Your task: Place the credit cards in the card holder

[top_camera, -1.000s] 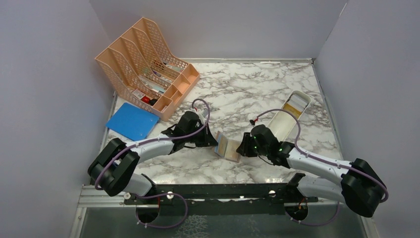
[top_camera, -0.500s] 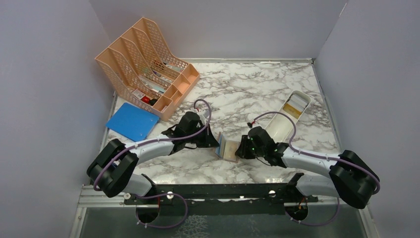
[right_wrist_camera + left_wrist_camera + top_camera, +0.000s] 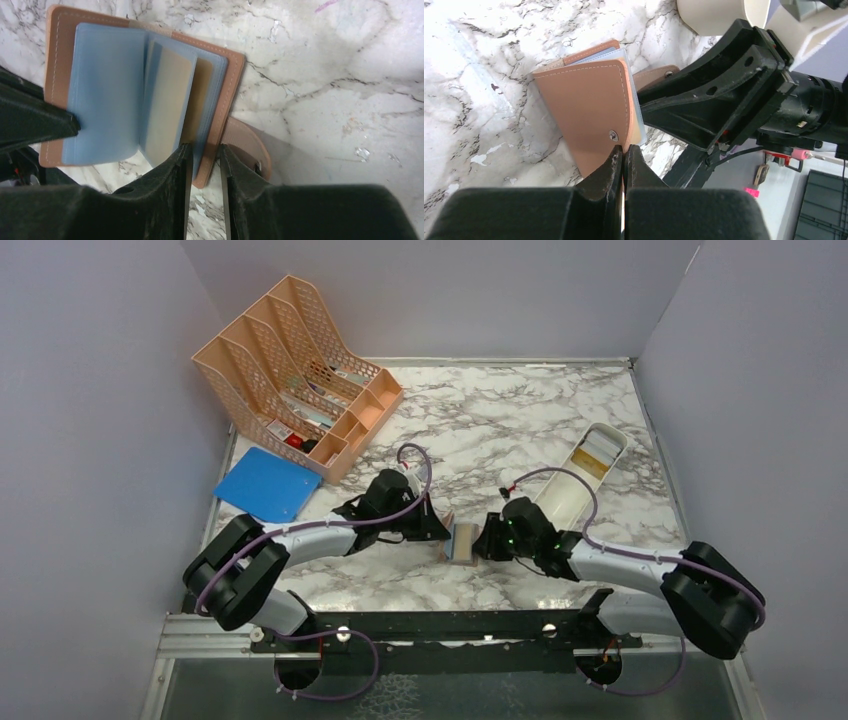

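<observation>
The card holder (image 3: pixel 463 542) rests on the table (image 3: pixel 500 410) between my two hands, part-way open. My left hand (image 3: pixel 624 149) is fully closed, its fingertips pinching the free edge of the tan cover just beside the snap stud (image 3: pixel 612 134). My right hand (image 3: pixel 202 150) is closed to a narrow gap over the opposite cover and the edge of its blue sleeve, next to the snap tab (image 3: pixel 247 145). One gold credit card (image 3: pixel 169 100) shows inside a blue sleeve.

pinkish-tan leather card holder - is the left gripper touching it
Touching. Left wrist view: the left gripper is shut on the cover edge of the pinkish-tan leather card holder.
</observation>
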Robot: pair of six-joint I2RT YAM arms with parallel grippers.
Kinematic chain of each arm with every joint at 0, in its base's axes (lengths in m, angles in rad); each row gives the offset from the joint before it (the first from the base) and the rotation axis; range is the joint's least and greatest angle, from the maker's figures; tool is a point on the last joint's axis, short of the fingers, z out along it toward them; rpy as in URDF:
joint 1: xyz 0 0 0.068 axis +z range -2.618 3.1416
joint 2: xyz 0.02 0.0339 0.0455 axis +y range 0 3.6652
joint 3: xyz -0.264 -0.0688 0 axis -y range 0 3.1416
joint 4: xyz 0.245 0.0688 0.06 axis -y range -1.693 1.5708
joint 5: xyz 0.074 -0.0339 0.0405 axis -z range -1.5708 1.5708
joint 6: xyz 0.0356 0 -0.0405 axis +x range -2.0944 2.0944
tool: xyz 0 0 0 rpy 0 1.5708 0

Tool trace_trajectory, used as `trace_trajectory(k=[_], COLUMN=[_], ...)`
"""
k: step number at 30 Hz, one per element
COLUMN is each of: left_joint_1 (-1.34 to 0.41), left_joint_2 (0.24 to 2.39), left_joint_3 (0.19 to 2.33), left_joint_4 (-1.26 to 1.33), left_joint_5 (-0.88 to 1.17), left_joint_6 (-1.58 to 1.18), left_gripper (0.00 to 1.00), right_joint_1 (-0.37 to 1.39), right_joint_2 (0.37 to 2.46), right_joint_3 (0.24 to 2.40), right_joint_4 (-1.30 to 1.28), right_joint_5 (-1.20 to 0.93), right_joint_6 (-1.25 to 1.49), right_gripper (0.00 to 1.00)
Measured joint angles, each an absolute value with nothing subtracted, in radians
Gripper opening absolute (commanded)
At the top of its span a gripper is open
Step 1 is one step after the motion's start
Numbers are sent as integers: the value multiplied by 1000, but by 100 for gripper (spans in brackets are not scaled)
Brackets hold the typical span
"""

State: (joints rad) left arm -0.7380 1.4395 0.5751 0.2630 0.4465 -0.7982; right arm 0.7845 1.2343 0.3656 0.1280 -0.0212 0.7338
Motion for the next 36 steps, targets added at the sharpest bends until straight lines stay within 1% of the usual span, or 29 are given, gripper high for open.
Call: trace_trajectory(k=[5,9,12,16,19,23,29,36], left_joint_1=[-741,-741,-741,-733,-721,-710,-693,-684], left_joint_2=[1415,1382,1364,1349,1348,1341,1333,1334], left_joint_3=[593,602,611,612,611,607,599,587], left_joint_4=[191,120,73,30,4,-11,-13,-7], left_joint_5=[405,360,328,292,280,276,281,304], left_joint_6=[-782,-765,-756,-743,-733,-724,-714,-697], left_gripper=[0,1,8,12,22,29,31,31], right_joint_1=[785,785,785,785,785,784,749,545], right_joint_2=[1131,1056,1032,1037,1068,1126,1205,1295], right_joint_3=[377,436,488,566,650,778,893,916], right_joint_4=[12,-70,-115,-165,-210,-255,-283,-289], right_joint_5=[8,48,76,117,167,261,371,400], right_joint_6=[710,671,628,535,445,319,151,-20], right_gripper=[43,47,54,57,60,66,67,66])
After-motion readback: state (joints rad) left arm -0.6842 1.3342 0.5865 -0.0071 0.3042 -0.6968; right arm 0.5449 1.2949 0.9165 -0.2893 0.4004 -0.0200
